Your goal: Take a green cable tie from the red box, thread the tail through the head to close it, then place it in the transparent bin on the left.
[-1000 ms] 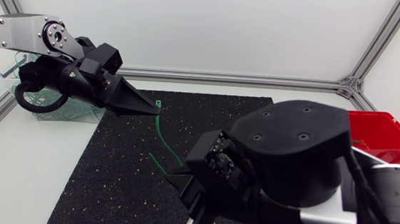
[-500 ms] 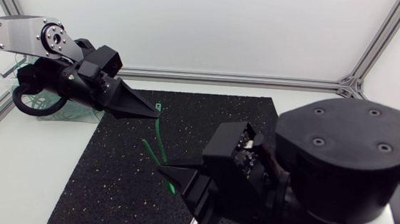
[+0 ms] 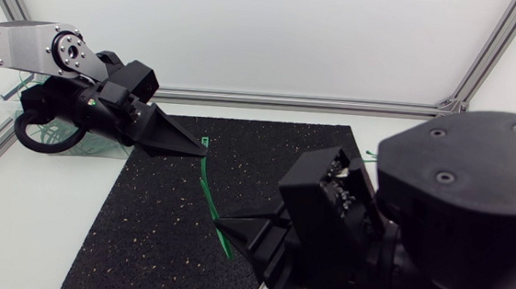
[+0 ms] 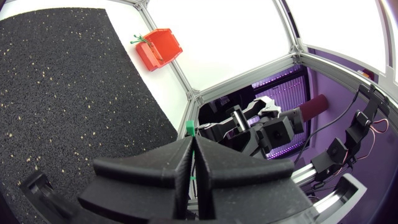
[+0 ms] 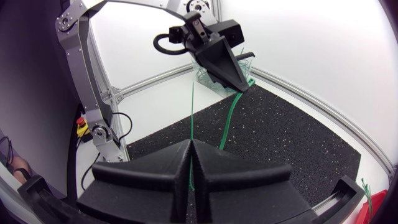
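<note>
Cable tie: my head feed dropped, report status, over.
Left claw shut on cable tie head end, right claw shut on tail. Tie bowed above mat, not threaded. Nothing else between claws.

This is looking like a robotics lab test cell: silver aluminium profile rails [image 3: 307,102] are framing a white tabletop [image 3: 39,229], plain white panels [image 3: 248,33] are walling it in, a black speckled rubber mat [image 3: 141,228] is covering its middle, and a silver-grey jointed robot arm [image 3: 17,42] is hanging over it.

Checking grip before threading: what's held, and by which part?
One green cable tie: left gripper pinches its head end, right gripper its strap nearer the tail.
</note>
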`<control>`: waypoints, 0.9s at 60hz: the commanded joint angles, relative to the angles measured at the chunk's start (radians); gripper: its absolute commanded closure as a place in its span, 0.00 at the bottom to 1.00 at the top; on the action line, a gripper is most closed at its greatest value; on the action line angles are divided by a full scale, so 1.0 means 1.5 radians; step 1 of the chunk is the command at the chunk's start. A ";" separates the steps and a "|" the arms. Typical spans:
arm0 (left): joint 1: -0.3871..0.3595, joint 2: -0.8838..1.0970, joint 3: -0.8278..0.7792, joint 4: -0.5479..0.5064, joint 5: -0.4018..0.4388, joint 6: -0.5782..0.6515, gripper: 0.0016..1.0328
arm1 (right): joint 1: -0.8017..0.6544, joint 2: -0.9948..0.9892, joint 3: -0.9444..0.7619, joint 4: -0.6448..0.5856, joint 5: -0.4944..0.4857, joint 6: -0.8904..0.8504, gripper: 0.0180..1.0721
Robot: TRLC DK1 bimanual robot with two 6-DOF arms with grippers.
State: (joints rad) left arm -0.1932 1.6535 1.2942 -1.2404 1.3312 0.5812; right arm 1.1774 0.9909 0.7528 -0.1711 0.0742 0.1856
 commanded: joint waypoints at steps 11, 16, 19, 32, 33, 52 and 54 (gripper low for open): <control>-0.008 -0.033 -0.027 0.018 0.009 0.022 0.97 | -0.004 0.004 0.094 -0.064 -0.009 0.060 0.95; -0.008 -0.042 -0.031 0.027 0.009 0.022 0.97 | -0.011 0.012 0.107 -0.073 -0.005 0.094 0.95; -0.008 -0.047 -0.033 0.031 0.010 0.022 0.97 | -0.015 0.013 0.110 -0.074 -0.003 0.109 0.95; -0.010 -0.072 -0.048 0.048 0.012 0.022 0.97 | -0.014 0.024 0.153 -0.118 -0.007 0.146 0.95; -0.010 -0.073 -0.048 0.049 0.012 0.022 0.97 | -0.014 0.024 0.154 -0.117 -0.008 0.152 0.95; -0.011 -0.093 -0.061 0.063 0.023 0.022 0.97 | -0.011 0.026 0.178 -0.118 -0.037 0.235 0.95; -0.011 -0.094 -0.063 0.066 0.024 0.022 0.97 | -0.011 0.026 0.178 -0.115 -0.042 0.237 0.95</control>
State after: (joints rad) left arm -0.1997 1.5311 1.2346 -1.1450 1.3499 0.5850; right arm 1.1629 1.0157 0.9958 -0.3412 0.0212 0.4915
